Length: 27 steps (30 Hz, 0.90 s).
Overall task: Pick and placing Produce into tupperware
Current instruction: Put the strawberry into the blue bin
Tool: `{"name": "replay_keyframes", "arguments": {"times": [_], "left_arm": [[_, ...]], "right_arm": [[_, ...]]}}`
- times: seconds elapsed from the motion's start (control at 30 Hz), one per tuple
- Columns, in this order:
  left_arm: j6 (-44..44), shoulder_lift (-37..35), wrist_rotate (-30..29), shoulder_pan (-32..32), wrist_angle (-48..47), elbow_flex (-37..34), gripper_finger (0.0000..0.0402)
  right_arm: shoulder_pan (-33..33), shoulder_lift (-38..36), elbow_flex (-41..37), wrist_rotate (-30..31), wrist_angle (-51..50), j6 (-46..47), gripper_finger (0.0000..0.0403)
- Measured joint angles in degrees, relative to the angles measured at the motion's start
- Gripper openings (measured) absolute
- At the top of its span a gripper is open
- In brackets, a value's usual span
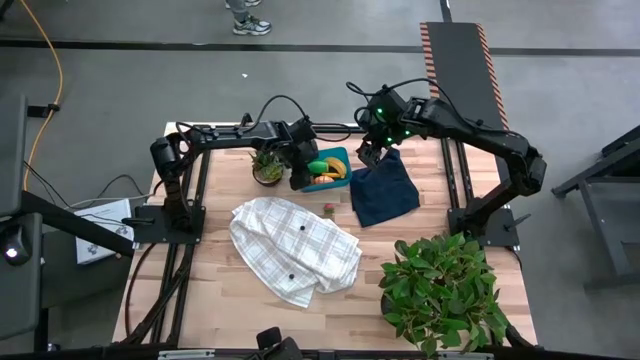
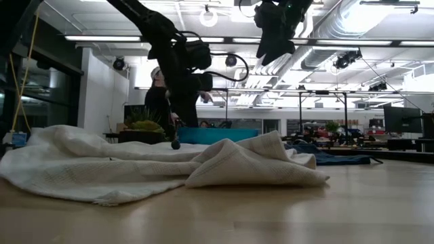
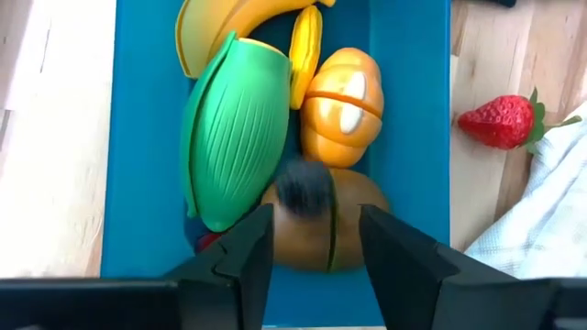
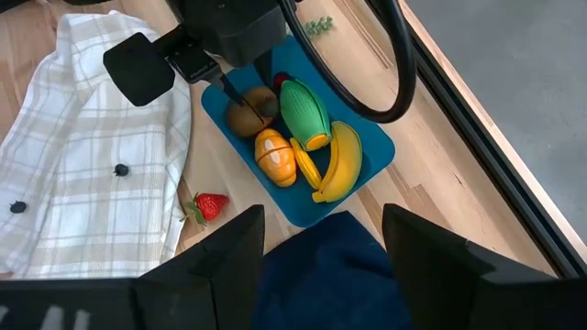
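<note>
The left gripper (image 3: pixel 316 240) is seen poised over the teal tupperware (image 3: pixel 147 183), its jaws spread and empty, with a brown piece (image 3: pixel 316 229) lying loose in the container directly beneath them. A green ridged piece (image 4: pixel 304 112), an orange piece (image 4: pixel 276 156) and a banana (image 4: pixel 339 165) are already packed inside, the first two running roughly along the container's length and the banana across it at one end. One strawberry (image 4: pixel 210 205) is left on the table, between the container and the checked cloth (image 4: pixel 92 156), stem end towards the cloth. It lies nearer the left gripper, just outside the container wall. The right gripper (image 4: pixel 321 243) is held spread and empty above the navy cloth (image 4: pixel 321 266)
</note>
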Motion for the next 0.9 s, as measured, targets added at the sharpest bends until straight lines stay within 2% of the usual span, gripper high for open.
{"name": "replay_keyframes", "arguments": {"times": [0.2, 0.43, 0.67, 0.9], "left_arm": [[-1.50, 0.00, 0.60, 0.00, 0.08, 0.56, 0.0162], [-2.96, -1.85, 1.73, 0.00, -4.43, 5.38, 0.0163], [-7.20, -8.25, 2.34, 0.00, -8.58, 6.78, 0.0163], [-13.87, -16.58, 0.74, 0.00, -14.56, 6.80, 0.0163]], "right_arm": [[0.00, 0.00, 0.00, 0.00, -0.02, 0.00, 0.0213], [0.00, -0.22, 0.00, 0.02, -0.69, -1.24, 0.0213], [1.70, -0.92, 0.00, -0.23, -5.67, -4.85, 0.0213], [4.86, -1.43, 0.00, -5.02, -9.45, -6.99, 0.0213]]}}
